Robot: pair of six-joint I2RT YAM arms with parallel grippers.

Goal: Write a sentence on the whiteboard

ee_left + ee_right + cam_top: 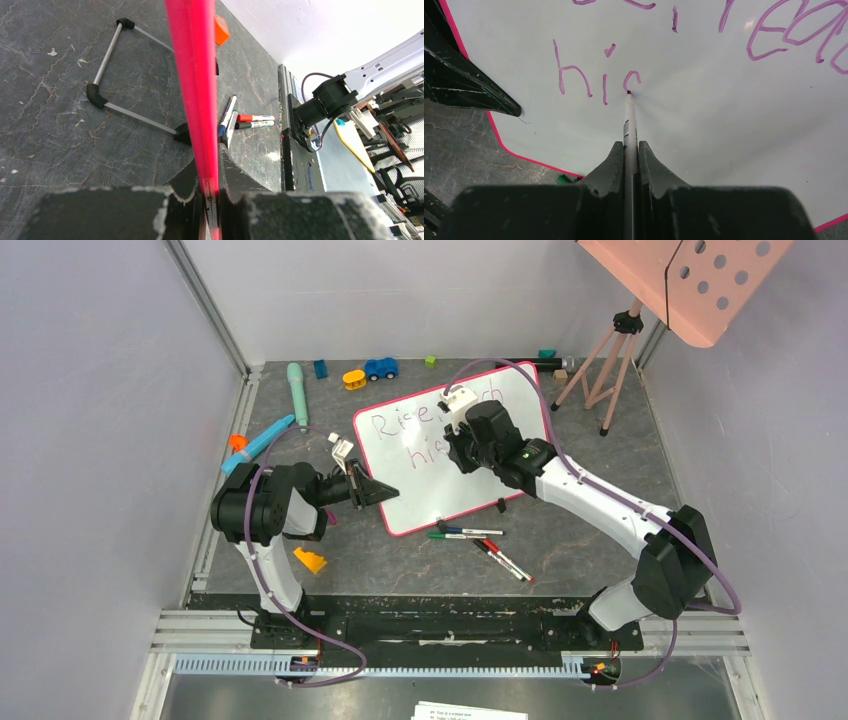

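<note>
Whiteboard (425, 495) lies mid-table btwn both arms. We see its long axis running left-right, w/ the right end angled away from the bases. White face, thin pink-red rim, rounded corners. Sentence (558, 65) is in purplish-pink ink: top line "Rise reach" is partly hidden in the top view, lower line reads "hic". R gripper (629, 147) is clamped tight on marker (628, 115), tip touching the board at the "c". L gripper (210, 187) is nearly closed, pinching the board's left rim.
</note>
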